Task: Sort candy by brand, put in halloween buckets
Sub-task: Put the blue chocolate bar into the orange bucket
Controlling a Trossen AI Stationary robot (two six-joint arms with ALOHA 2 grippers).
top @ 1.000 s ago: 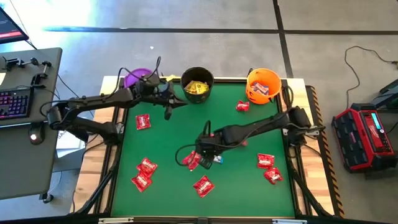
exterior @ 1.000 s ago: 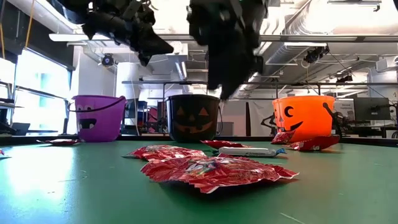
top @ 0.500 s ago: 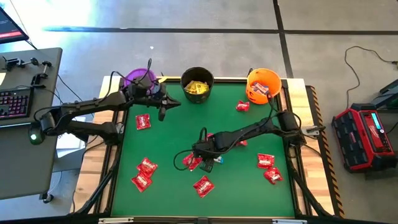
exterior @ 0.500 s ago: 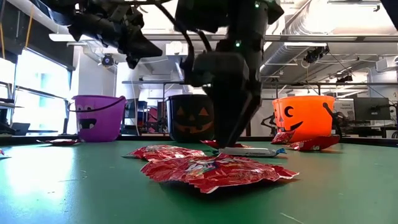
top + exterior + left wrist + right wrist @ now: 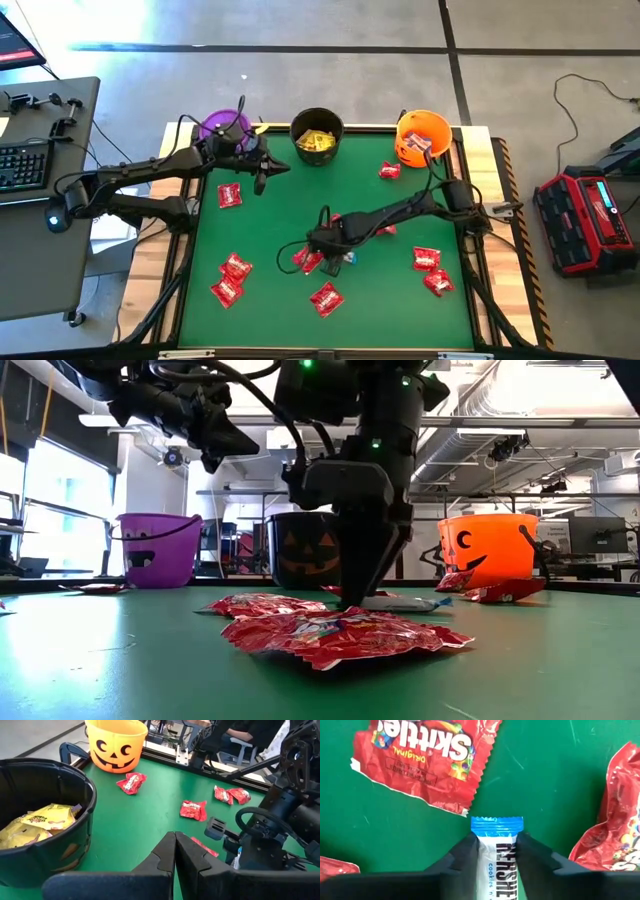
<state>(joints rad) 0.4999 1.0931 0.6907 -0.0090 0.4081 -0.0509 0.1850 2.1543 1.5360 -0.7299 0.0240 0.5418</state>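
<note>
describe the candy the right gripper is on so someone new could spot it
Start at the middle of the green table, where the right gripper reaches down among red packets. Between its fingers lies a slim white-and-blue bar flat on the mat. It is the only white wrapper there; every neighbour is red and crinkly.

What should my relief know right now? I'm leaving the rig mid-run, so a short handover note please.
Right gripper: down at mid-table, fingers either side of a white-and-blue bar, not lifted.
Left gripper: shut, empty, hovering between the purple bucket and the black bucket.
Done: yellow packets lie in the black bucket.
Left: bar to a bucket; red packets scattered over the green table, one beside the orange bucket.
</note>
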